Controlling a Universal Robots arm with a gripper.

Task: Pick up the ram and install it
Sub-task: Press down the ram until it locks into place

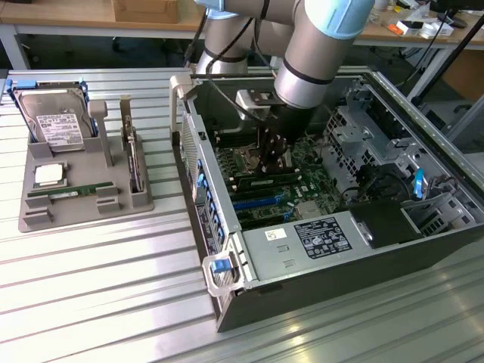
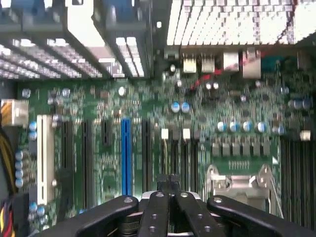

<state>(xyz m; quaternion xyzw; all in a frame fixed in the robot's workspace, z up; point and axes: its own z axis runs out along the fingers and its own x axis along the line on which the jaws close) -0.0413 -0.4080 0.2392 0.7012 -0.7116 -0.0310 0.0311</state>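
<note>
Green and thin, the ram (image 1: 72, 192) lay flat in the front slot of the grey holder (image 1: 83, 215), just in front of the square processor chip (image 1: 48, 175) and well apart from the gripper (image 1: 272, 155). From where I sat, the gripper hung inside the open computer case (image 1: 318, 295), low over the motherboard (image 2: 148, 98). In the wrist view its fingers (image 2: 157, 197) were drawn together with nothing that I could make out between them.

A long dark module (image 1: 265, 182) sat in the slots just below the tool; I could not tell whether they touched. I judged the pick-up of the stick in the holder not yet done. Lifting it would call for jaws spread wide enough to take its long edges, and seating it for a square line over the memory slots (image 2: 296, 168).

The holder and case stood on a ribbed metal table (image 1: 98, 302), with the hard drive (image 1: 53, 121) propped at the holder's back. Cluttered workbenches (image 1: 68, 19) ran behind.
</note>
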